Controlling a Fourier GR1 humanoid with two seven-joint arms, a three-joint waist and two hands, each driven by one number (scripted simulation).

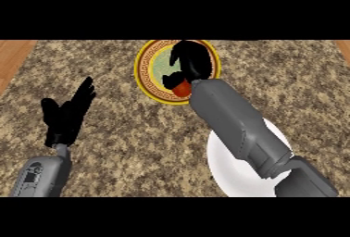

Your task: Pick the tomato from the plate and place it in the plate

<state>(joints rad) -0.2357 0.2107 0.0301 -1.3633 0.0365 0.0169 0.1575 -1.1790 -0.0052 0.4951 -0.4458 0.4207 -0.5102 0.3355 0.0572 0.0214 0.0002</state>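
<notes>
Here, in the head view, the right robot hand point(188, 60) reaches out over the gold-rimmed plate point(146, 65) at the far side of the desk point(123, 139), its black fingers curled downward above the plate's green centre. The tomato point(182, 88) shows as a red-orange patch at the heel of that hand, just by the wrist, over the plate's near rim; the thumb and fingers do not appear bent round it, though the hand hides most of it and whether it is lifted or resting on the plate cannot be told. The grey right forearm point(239, 125) runs back toward the lower right and crosses the white plate point(229, 171), which lies near the bottom right, well apart from the gold-rimmed one. The left robot hand point(67, 115) shows at the left, open with fingers straight and pointing up, resting above the speckled desk and touching nothing. A wooden strip point(14, 60) borders the desk at the left.
</notes>
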